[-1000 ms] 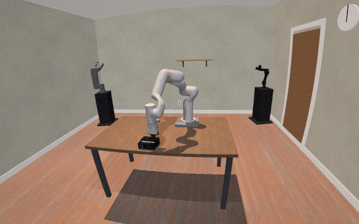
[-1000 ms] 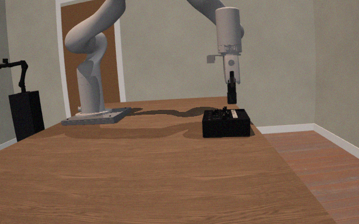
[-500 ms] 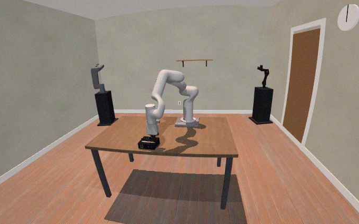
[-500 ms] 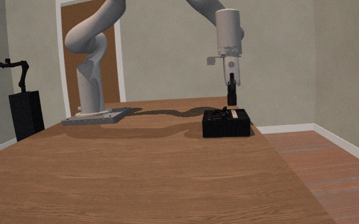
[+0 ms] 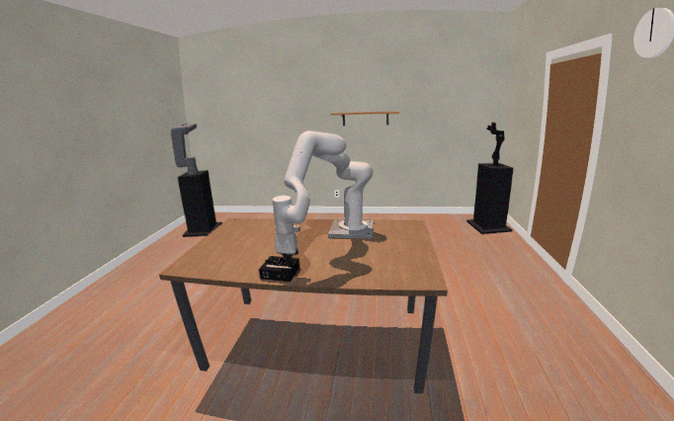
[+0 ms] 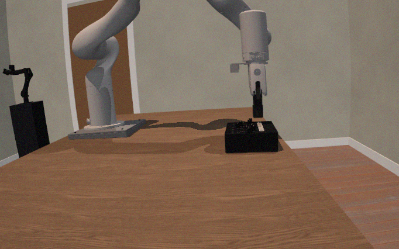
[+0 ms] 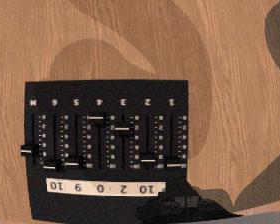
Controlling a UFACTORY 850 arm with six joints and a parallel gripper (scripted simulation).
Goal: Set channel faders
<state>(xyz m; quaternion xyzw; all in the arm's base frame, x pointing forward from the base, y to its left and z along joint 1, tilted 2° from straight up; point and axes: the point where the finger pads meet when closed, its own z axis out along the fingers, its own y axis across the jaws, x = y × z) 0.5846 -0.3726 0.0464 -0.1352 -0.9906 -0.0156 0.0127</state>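
The black lighting desk (image 7: 107, 149) sits on the wooden table near its edge; it also shows in the top and exterior views (image 5: 279, 269) (image 6: 251, 136). A white tape strip (image 7: 106, 187) carries numbers, seen upside down in the wrist view. Several fader caps sit at different heights: one high (image 7: 95, 117), one a bit lower (image 7: 122, 128), others low (image 7: 148, 160) (image 7: 173, 164) (image 7: 71, 163), and the leftmost, larger cap (image 7: 26, 151) stands apart. My gripper (image 6: 257, 113) is shut and empty, hovering a little above the desk's tape side; its dark fingers show at the desk's lower right corner in the wrist view (image 7: 184, 204).
The arm's base plate (image 6: 108, 130) stands at the table's back. Two black pedestals (image 5: 197, 201) (image 5: 492, 196) with small arms stand by the walls, away from the table.
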